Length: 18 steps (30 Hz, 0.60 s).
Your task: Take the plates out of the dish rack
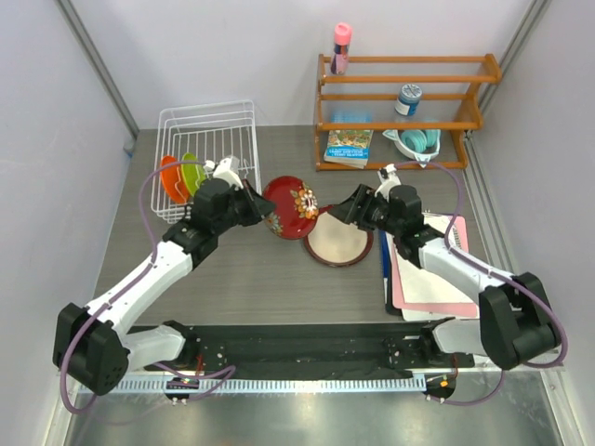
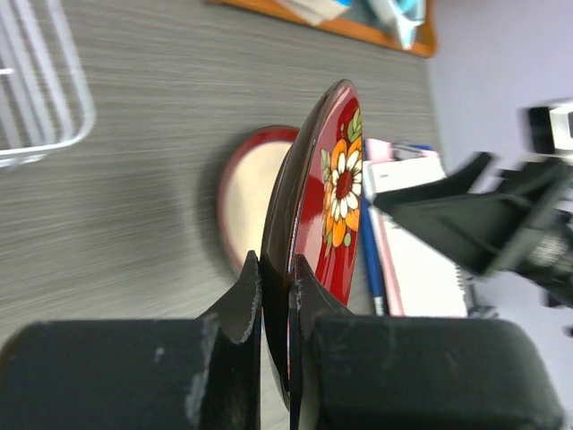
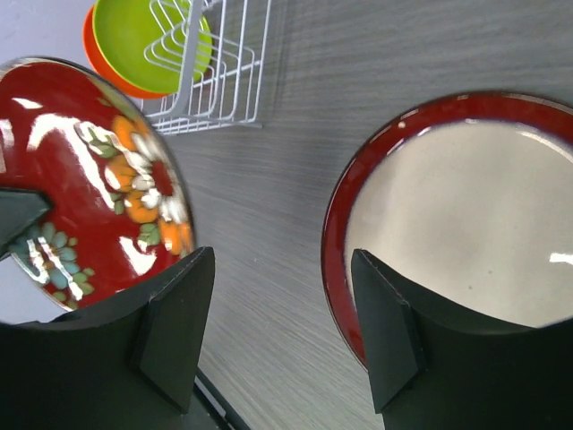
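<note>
My left gripper [image 1: 258,206] is shut on the rim of the dark red floral plate [image 1: 290,206] and holds it on edge above the table, right of the white wire dish rack [image 1: 206,149]. The left wrist view shows both fingers pinching its rim [image 2: 331,197]. The cream, red-rimmed plate [image 1: 339,240] lies flat on the table. My right gripper [image 1: 346,209] is open and empty over that plate's back edge, close to the floral plate [image 3: 89,179]. The lime green plate [image 1: 193,172] and orange plate [image 1: 170,178] stand in the rack.
An orange wooden shelf [image 1: 400,93] stands at the back right, with a teal dish [image 1: 418,139], a book [image 1: 349,147], a can [image 1: 407,98] and a pink bottle [image 1: 341,46]. Pink and white notebooks [image 1: 432,269] lie at the right.
</note>
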Tool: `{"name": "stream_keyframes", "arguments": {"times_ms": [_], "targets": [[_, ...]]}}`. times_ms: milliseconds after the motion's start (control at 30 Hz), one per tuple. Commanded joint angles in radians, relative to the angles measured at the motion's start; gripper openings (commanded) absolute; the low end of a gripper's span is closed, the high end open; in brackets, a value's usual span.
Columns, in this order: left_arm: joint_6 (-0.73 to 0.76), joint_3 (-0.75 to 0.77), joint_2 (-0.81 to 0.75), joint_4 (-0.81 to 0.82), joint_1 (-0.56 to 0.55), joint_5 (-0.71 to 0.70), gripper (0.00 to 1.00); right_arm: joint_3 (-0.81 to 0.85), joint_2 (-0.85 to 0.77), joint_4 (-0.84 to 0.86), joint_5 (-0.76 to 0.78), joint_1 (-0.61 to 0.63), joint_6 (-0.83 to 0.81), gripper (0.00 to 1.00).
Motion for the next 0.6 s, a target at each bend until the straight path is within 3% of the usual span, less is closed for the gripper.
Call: {"name": "stream_keyframes", "arguments": {"times_ms": [0, 333, 567], "targets": [[-0.06, 0.022, -0.012, 0.185, -0.037, 0.032, 0.0, -0.019, 0.049, 0.161, -0.056, 0.012, 0.064, 0.68], [-0.073, -0.024, 0.012, 0.216, -0.076, -0.014, 0.0, -0.043, 0.092, 0.275, -0.093, 0.018, 0.115, 0.68], [-0.036, -0.027, -0.012, 0.17, -0.082, -0.094, 0.0, -0.057, 0.043, 0.208, -0.018, 0.018, 0.076, 0.68]]}}
